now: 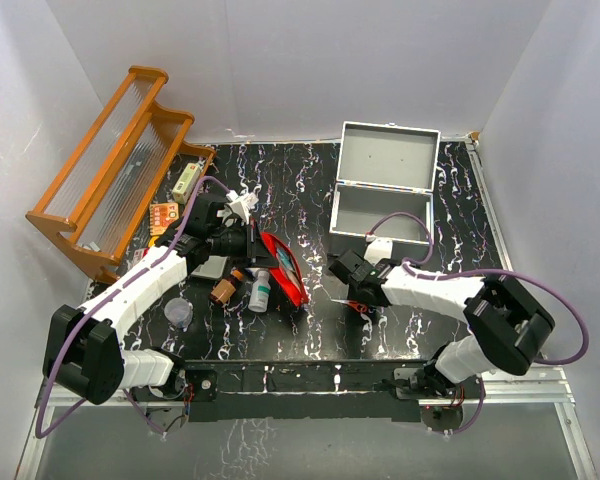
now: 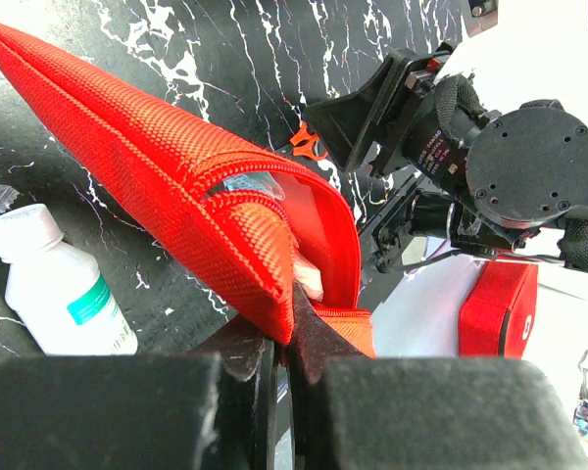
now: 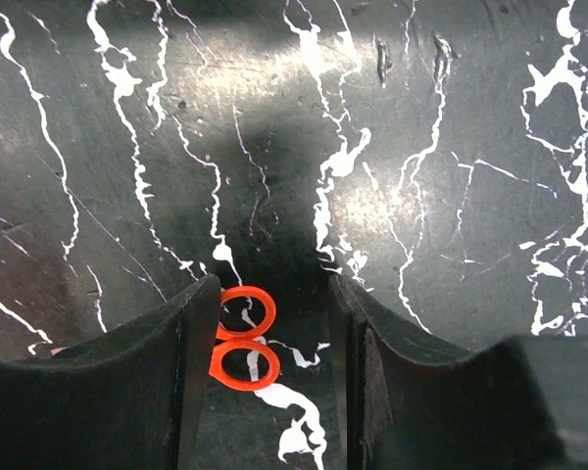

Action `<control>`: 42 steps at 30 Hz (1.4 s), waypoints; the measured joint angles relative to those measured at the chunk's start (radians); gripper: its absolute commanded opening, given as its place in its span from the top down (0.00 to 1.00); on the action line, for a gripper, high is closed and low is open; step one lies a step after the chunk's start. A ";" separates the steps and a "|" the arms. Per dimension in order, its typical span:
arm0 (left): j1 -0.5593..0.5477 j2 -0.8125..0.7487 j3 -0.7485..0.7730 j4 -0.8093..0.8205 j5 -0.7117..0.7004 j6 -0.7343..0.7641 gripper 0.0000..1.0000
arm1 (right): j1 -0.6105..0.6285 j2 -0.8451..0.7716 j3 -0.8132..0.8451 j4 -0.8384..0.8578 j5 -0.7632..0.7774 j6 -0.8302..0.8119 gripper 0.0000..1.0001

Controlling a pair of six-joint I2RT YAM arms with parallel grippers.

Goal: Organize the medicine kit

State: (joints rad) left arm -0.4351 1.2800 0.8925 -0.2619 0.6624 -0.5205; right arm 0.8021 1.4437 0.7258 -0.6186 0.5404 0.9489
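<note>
Silver-grey metal marks the medicine kit (image 1: 380, 212), which stands at the far right of the marble table (image 1: 310, 175) with its lid thrown back; from above its base looks bare. The red pouch (image 1: 283, 265) lies well left of it, near mid-table, with a white bottle (image 1: 260, 292) and a brown bottle (image 1: 223, 290) loose just beside it and a wooden rack (image 1: 110, 170) off at the left edge. In the left wrist view, the left gripper (image 2: 282, 338) is clamped tight on the pouch's near edge, holding the mouth agape. Inside it show a clear-wrapped item (image 2: 245, 184) and something white (image 2: 309, 279) that I cannot identify. In the right wrist view, the right gripper (image 3: 269, 333) stands with its jaws apart, straddling two small orange rings (image 3: 243, 338) flat on the marble. One finger is at the rings' edge and the other is clear of them, so nothing is pinched yet. They are scissor handles. The step in hand looks like taking those rings. To do it well, the gripper should centre over them, go right down to the tabletop and close squarely. Thin, flat pieces like these would likely skid out of a lopsided pinch.
</note>
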 measured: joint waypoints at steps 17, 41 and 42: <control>0.000 0.000 -0.001 0.004 0.000 -0.009 1.00 | 0.001 -0.111 -0.006 -0.089 -0.286 -0.054 0.73; 0.000 -0.002 -0.008 0.002 -0.020 -0.016 1.00 | 0.036 -0.074 -0.028 -0.018 -0.391 -0.222 0.84; 0.000 -0.003 -0.009 0.002 -0.021 -0.016 1.00 | 0.039 -0.074 -0.028 -0.012 -0.394 -0.216 0.84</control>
State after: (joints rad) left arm -0.4351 1.2774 0.8837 -0.2600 0.6418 -0.5362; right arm 0.8410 1.3701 0.6975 -0.6308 0.1459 0.7326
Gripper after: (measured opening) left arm 0.010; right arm 0.140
